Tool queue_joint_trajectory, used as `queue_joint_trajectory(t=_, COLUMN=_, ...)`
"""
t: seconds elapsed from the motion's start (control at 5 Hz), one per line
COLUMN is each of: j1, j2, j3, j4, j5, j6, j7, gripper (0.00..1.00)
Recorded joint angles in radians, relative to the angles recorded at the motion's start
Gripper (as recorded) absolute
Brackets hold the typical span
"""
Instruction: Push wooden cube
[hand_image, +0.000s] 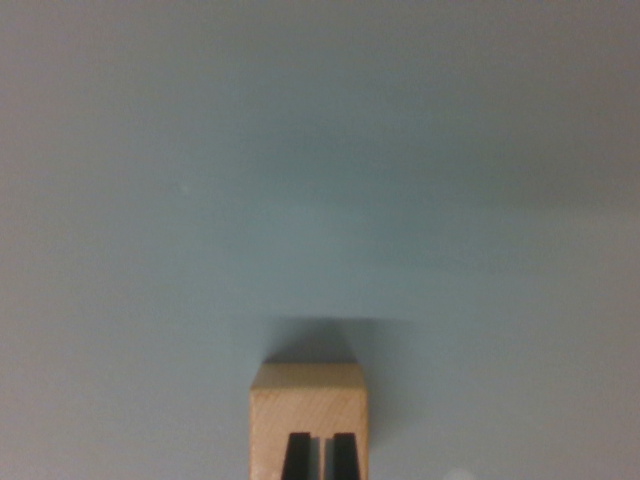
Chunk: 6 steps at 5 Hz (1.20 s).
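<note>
Since the cube (308, 405) sits at the bottom centre of the wrist view, by the claw (320, 455), the step in hand looks like either the approach or the push itself — contact made or still to come. The claw's two dark fingertips (297, 453) stand close together with only a thin slit between them, gripping nothing; they lie over the cube's near face, though whether they truly touch it I cannot tell. The tabletop (320, 180) beyond is a plain blue-grey sheet with nothing showing in the cube's path.

To push well, I would keep the tips together and centred on the near face, so the force runs through the middle and the cube does not twist aside. Keep them low and level — riding up would let them slip over the top edge. Move slowly and straight, away from the camera.
</note>
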Motion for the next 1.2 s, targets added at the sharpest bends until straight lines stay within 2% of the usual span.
queue_joint_trajectory(t=0.2, j1=0.0, j2=0.0, j3=0.0, j4=0.0, j5=0.0, j6=0.0, j7=0.0, gripper=0.0)
queue_joint_trajectory(t=0.4, j1=-0.0002, j2=-0.003, j3=0.001, j4=-0.044, j5=-0.0003, j6=-0.035, j7=0.003, gripper=0.0)
queue_joint_trajectory(t=0.6, j1=-0.0002, j2=-0.003, j3=0.001, j4=-0.044, j5=-0.0003, j6=-0.035, j7=0.003, gripper=0.0)
queue_joint_trajectory(t=0.8, j1=-0.0004, j2=-0.007, j3=0.001, j4=-0.084, j5=-0.0005, j6=-0.068, j7=0.006, gripper=0.0)
queue_joint_trajectory(t=1.0, j1=-0.0004, j2=-0.007, j3=0.001, j4=-0.084, j5=-0.0005, j6=-0.068, j7=0.006, gripper=0.0)
queue_joint_trajectory(t=1.2, j1=-0.0006, j2=-0.01, j3=0.002, j4=-0.125, j5=-0.0008, j6=-0.101, j7=0.008, gripper=0.0)
